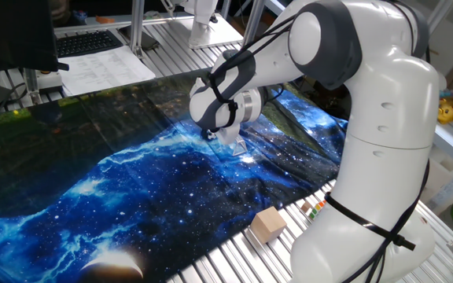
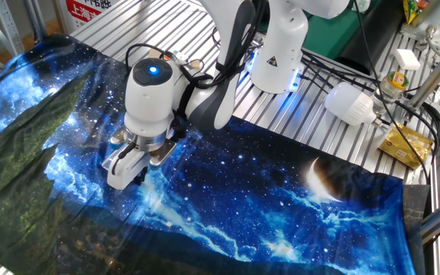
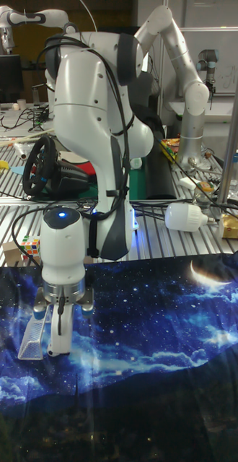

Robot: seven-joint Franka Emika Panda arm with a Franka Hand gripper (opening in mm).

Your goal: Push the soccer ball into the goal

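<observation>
A white-and-grey arm (image 1: 344, 94), its wrist light (image 2: 153, 70) glowing blue, is showing against a cloth (image 1: 132, 196) of blue starry nebula fading to dark green, with a tan wooden block (image 1: 268, 223) at its five o'clock edge.

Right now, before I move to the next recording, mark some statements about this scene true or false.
1. The gripper is low over the galaxy-print cloth, right beside the goal. True.
2. The wooden block lies on the cloth next to the goal. False: it sits off the cloth on the slatted metal table, near the robot's base.
3. The soccer ball rests in plain sight inside the goal. False: no view shows the ball.
4. The puzzle cube sits off the cloth. True.
</observation>
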